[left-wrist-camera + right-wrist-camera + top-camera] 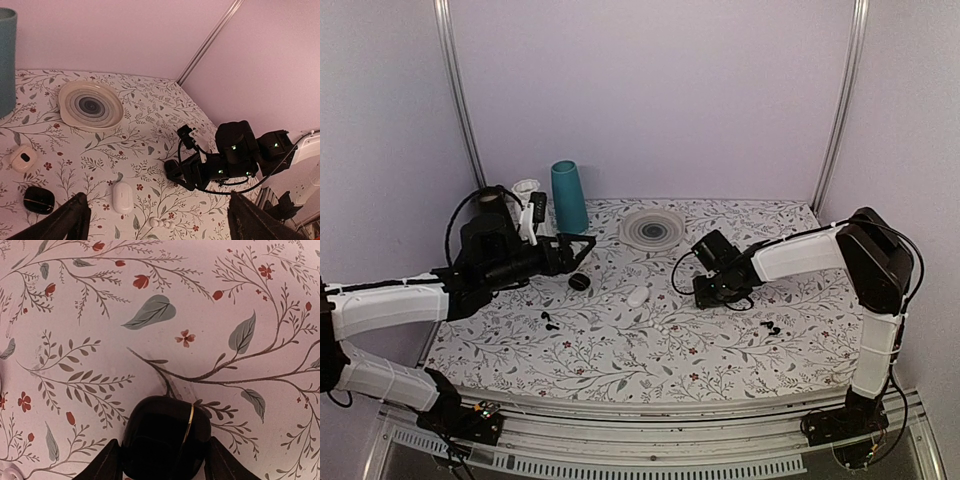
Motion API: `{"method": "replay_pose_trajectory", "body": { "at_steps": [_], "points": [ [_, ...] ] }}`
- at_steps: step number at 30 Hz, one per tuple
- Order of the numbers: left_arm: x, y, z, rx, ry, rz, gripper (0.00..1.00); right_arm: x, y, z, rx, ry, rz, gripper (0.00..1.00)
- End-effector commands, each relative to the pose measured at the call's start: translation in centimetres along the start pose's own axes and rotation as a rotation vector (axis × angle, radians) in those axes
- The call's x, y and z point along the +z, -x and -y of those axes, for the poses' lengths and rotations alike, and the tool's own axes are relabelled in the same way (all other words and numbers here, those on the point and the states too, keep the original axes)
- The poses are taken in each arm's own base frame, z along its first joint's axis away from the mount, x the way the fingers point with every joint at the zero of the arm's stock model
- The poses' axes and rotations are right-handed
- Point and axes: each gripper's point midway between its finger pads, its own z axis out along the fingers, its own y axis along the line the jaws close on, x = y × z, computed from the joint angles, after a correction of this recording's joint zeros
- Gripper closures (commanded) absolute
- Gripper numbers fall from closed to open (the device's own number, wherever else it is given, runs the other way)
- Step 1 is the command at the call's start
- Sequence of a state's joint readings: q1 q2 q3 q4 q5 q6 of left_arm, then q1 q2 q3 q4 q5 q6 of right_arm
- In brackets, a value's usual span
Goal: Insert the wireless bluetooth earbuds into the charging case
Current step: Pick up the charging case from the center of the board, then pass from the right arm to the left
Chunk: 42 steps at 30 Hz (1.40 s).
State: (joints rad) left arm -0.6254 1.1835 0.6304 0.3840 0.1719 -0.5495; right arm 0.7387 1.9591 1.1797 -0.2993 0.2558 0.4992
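**Earbuds loose on the counter while the right arm pins a black case**

Earbuds (772,328), a glossy black pair, lie on the counter (620,355) towards its front edge. They sit near the right end effector (162,462) but apart from it. The right end effector is clamped on a black charging case (167,432) held low on the counter, probably to steady it for loading. Farther left, the left end effector (161,212) hangs with its fingers wide apart above pale white buds (161,223) and a white case (122,197), likely poised for a pick. Beyond stand a plate (652,228) and a teal cup (568,197).
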Motion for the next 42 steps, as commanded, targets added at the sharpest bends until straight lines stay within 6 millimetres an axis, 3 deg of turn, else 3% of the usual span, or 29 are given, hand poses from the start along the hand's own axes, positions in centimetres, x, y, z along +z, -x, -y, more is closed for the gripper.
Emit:
{"method": "replay_pose_trajectory", "body": {
  "at_steps": [1,7,11,19,26,34,42],
  "points": [
    [0.9,-1.5,-0.3,-0.083,0.015,-0.033,0.04,0.8,-0.7,0.2,-0.052,-0.022,-0.025,0.46],
    [2.4,-3.3,-0.5,-0.155,0.003,-0.104,0.04,0.7,0.1,-0.2,-0.085,-0.007,0.0,0.59],
    [3.3,-4.1,-0.4,-0.185,-0.016,-0.141,0.04,-0.6,1.2,-1.3,-0.098,0.072,0.064,0.64],
    [5.1,-5.9,0.3,-0.265,-0.079,-0.225,0.06,-6.5,3.5,-4.7,-0.199,0.31,0.264,0.64],
    [6.6,-6.7,1.4,-0.296,-0.149,-0.279,0.1,-11.8,3.2,-8.7,-0.354,0.448,0.402,0.63],
    [7.6,-7.4,3.8,-0.313,-0.256,-0.361,0.24,-16.3,3.2,-12.0,-0.487,0.493,0.519,0.61],
    [8.1,-8.0,6.2,-0.316,-0.338,-0.415,0.4,-17.6,3.6,-13.1,-0.571,0.447,0.564,0.61]
  ]
}}
